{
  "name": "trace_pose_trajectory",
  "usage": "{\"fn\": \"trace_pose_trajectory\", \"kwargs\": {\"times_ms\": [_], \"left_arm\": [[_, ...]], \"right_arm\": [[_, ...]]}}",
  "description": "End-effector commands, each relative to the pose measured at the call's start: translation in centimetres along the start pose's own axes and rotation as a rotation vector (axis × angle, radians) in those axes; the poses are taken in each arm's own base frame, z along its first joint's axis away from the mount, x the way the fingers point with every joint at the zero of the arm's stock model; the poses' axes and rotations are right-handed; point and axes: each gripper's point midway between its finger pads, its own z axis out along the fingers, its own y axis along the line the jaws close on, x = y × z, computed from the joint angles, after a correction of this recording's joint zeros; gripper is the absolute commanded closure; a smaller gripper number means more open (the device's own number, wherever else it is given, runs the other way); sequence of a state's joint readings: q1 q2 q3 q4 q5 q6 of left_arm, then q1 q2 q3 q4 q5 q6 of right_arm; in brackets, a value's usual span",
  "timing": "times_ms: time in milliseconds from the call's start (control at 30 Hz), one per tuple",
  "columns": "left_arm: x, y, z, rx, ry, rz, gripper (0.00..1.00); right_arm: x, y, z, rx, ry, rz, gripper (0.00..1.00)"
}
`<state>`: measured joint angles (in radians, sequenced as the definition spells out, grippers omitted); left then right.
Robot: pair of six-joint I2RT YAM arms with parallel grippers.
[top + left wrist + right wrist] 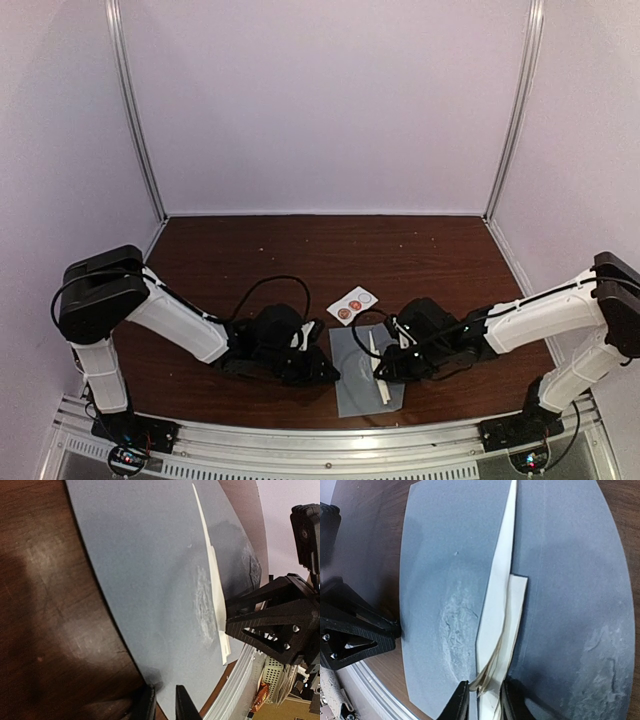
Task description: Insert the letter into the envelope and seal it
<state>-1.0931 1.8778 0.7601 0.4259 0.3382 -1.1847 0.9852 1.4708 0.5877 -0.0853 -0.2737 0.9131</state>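
**Envelope** (350, 388): lies flat on the table (300, 250) near the front edge, between the two arms. Its flap (495, 595) lies open flat on the right.

**Letter** (517, 605): cream folded sheets lying along the flap at the mouth. It looks to be only partly inside the pocket yet.

**Right gripper** (482, 702): clamped on the middle of the letter's exposed edge. Whether the flap's edge is pinched in with it is hard to tell from this angle.

**Left gripper** (164, 705): sits at the envelope's left edge, jaws nearly together. You cannot tell whether it grips the edge or only sits over it.

**Sticker card** (352, 305): just beyond the envelope, not touching it.

**Hazards to watch:**
- If the flap is caught with the letter, any push toward the pocket will drag or crease the flap, and the letter will ride over the mouth.
- If the left gripper has no real hold, the envelope will slide across the smooth table under the right arm's push.
- The folded sheets fan slightly at the grip, so a loose leaf could snag on the mouth and buckle.
- A skidding envelope could knock the sticker card out of easy reach before sealing.
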Motion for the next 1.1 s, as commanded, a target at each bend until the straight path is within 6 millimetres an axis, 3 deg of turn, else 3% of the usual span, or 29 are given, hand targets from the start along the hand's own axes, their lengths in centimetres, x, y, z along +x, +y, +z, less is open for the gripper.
{"fn": "trace_pose_trajectory", "kwargs": {"times_ms": [0, 1067], "left_arm": [[-0.1, -0.6, 0.5, 0.030, 0.002, 0.010, 0.84], [-0.3, -1.2, 0.5, 0.059, -0.011, 0.016, 0.86]], "right_arm": [[0.7, 0.8, 0.6, -0.009, 0.031, -0.010, 0.76], [0.0, 2.3, 0.3, -0.044, -0.005, -0.019, 0.73]]}}
